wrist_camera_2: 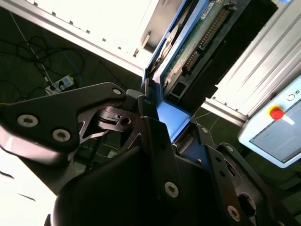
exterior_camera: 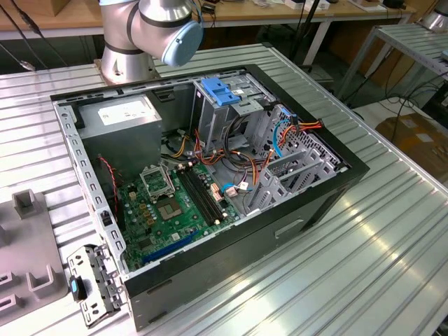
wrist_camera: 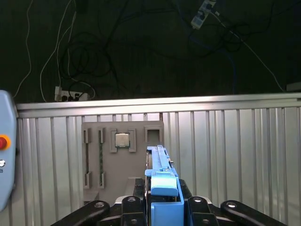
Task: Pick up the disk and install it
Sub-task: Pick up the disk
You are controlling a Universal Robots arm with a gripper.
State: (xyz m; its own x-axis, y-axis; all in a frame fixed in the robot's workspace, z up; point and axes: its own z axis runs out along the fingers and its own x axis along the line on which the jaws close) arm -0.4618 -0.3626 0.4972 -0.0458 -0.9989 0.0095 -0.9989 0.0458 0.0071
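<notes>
1. Disk (wrist_camera_2: pixel 197 37) up in the air, clenched tight in the fingers (wrist_camera_2: pixel 153 129) by its blue edge (wrist_camera: pixel 162 188). Green side with rows of pins on show in the second wrist view.
2. Step in hand, by the look of it: carrying the disk to the open case (exterior_camera: pixel 353 168).
3. Probably best done slow and level. Squeeze only on the blue edge, never on the green side with its tiny parts.
4. Gripped near one end, so likely to tip or slip if swung fast. Go gently.
5. Inside the case, in the exterior view: metal cage (exterior_camera: pixel 210 122) with a blue latch (exterior_camera: pixel 220 91) at 12 o'clock, grey power box (exterior_camera: pixel 126 115) at 10 o'clock, green board (exterior_camera: pixel 164 210) at 7 o'clock.
6. Red and orange wires (exterior_camera: pixel 231 157) bunched near the middle of the case. Easy to snag, most likely, so steer well clear.
7. Silver ribbed counter (exterior_camera: pixel 392 238) under it all, hard and shiny, maybe slippery. Loose metal plate (exterior_camera: pixel 94 283) at 8 o'clock from the case.
8. Grey tray (wrist_camera: pixel 94 160) with a small square chip (wrist_camera: pixel 122 140) lying on the counter in the first wrist view.
9. Around the counter: dark floor with looping cords (wrist_camera: pixel 84 56), a plug strip (wrist_camera_2: pixel 60 84), and a pale box (wrist_camera_2: pixel 277 136) with a red button (wrist_camera_2: pixel 276 113).
</notes>
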